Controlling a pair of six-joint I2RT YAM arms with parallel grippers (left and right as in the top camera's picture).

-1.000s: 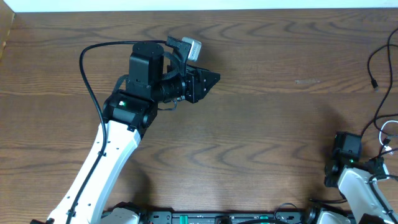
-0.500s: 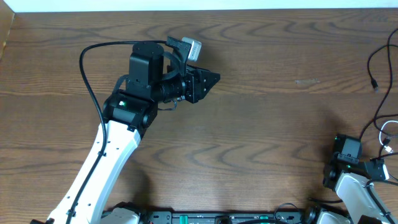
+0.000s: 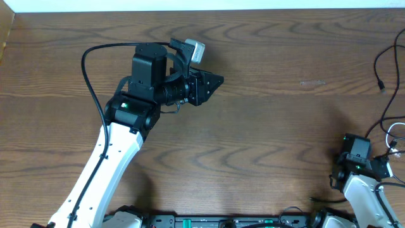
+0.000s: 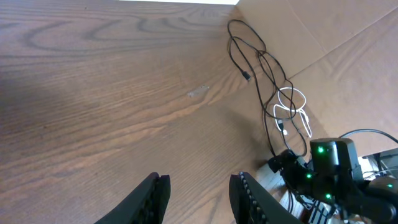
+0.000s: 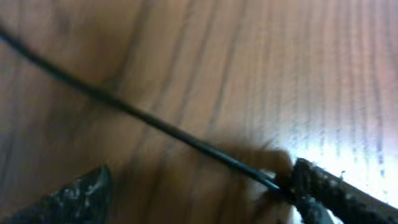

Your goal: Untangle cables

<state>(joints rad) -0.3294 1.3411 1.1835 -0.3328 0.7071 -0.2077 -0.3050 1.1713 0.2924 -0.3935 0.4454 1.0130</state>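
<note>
The cables (image 4: 258, 57), black ones and a white cord (image 4: 292, 102), lie tangled at the bench's (image 3: 266, 126) 3 o'clock edge. There the right gripper (image 5: 200, 174) stands wide open over one black cable (image 5: 155, 122). The left gripper (image 4: 201, 180), toward 11 o'clock, is partly open and empty.

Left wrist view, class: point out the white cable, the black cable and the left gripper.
white cable (image 4: 289, 89), left wrist view, top of its coiled loop.
black cable (image 4: 247, 76), left wrist view, small plug at its end.
left gripper (image 4: 200, 180), left wrist view, midway between its fingertips.
</note>
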